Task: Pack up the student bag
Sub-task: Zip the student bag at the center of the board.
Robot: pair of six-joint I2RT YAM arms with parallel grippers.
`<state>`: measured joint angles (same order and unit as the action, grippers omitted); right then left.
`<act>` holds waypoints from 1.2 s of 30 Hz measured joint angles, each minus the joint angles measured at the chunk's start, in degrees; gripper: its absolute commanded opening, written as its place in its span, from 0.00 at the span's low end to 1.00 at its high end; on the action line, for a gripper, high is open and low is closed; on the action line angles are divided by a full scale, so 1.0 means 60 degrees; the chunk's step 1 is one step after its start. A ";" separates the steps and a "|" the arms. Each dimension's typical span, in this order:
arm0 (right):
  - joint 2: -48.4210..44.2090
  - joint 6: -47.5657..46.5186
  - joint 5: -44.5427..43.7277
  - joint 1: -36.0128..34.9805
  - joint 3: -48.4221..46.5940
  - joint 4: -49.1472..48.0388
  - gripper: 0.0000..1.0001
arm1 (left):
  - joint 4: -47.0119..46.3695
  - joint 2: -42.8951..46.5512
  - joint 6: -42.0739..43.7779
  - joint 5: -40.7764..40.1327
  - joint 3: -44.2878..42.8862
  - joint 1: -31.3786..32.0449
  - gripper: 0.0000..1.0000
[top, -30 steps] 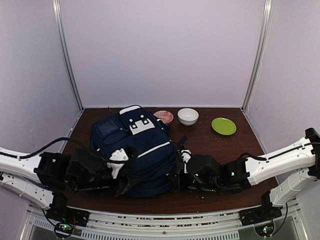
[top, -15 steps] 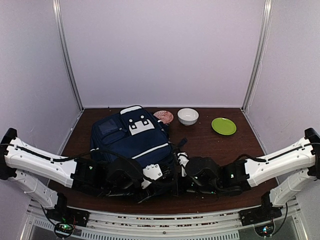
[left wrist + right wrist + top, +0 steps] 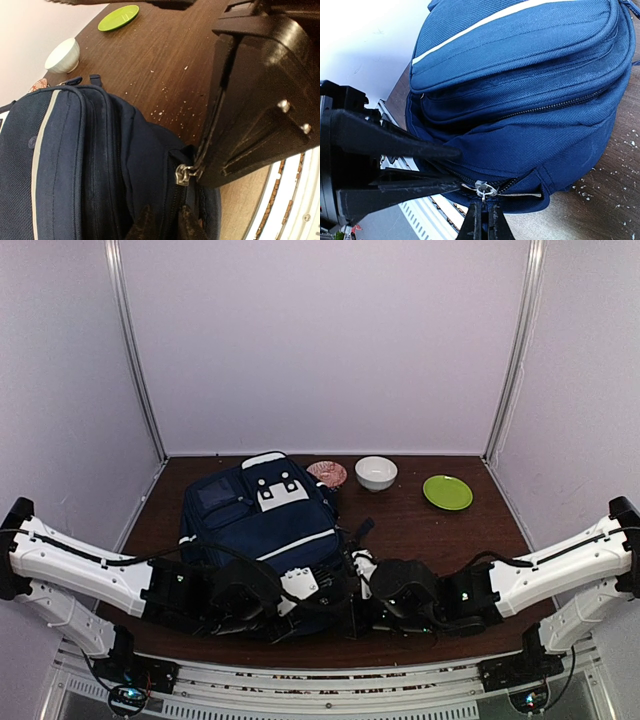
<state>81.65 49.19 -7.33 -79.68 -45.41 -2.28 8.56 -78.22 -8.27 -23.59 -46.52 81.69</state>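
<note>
One dark wooden table [image 3: 430,540] carries everything, with pale specks scattered over its bare right part.

One student bag [image 3: 265,520] lies on the left-centre of the table. It is navy with a pale stripe and lies flat on its back, its front pockets facing up. Its long axis runs from the near edge toward the far wall, leaning a little to the left as it goes back. The top end with the white handle trim points to the far wall. The bottom end points at the near edge, between the two arms.

Two arms reach inward low over the near edge, the left arm [image 3: 80,565] and the right arm [image 3: 560,565], and they meet at the bag's near end.

One green plate [image 3: 447,491] sits at the far right, well apart from the bag. Two bowls stand along the far edge. The white bowl [image 3: 376,472] is between the plate and a reddish patterned bowl [image 3: 327,474], which sits just beside the bag's far right corner.

The left gripper [image 3: 165,222] has its jaws partly apart around the bag's seam beside the zip. I cannot tell whether they pinch the fabric. The right gripper [image 3: 483,212] has its jaws pressed together on the one metal zip pull [image 3: 484,190] at the bag's near end.
</note>
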 measured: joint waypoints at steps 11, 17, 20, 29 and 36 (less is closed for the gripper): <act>-0.0160 -0.0004 -0.0015 -0.0036 0.0000 0.0044 0.00 | 0.0313 0.0433 -0.0284 -0.0372 0.0634 0.0000 0.40; -0.0171 0.0004 -0.0164 -0.0040 -0.0033 0.0087 0.00 | 0.0342 0.0415 -0.0335 -0.0433 0.0627 0.0022 0.00; -0.0339 0.0015 -0.0328 -0.0080 -0.0044 -0.0055 0.00 | 0.0441 0.1020 -0.0506 -0.0466 0.0758 0.0040 0.00; -0.0641 0.0233 -0.0484 -0.0251 -0.0543 -0.0408 0.00 | 0.1107 0.4972 -0.1745 -0.0576 0.2229 0.0237 0.00; -0.0641 0.0707 -0.0270 -0.0047 -0.0503 -0.0576 0.00 | 0.1596 0.6051 -0.2594 -0.0718 0.2637 0.0280 0.00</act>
<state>77.80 53.43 -8.95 -79.96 -48.42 -5.74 18.13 -41.91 -23.83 -27.90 -30.70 83.37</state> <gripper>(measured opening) 0.024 0.051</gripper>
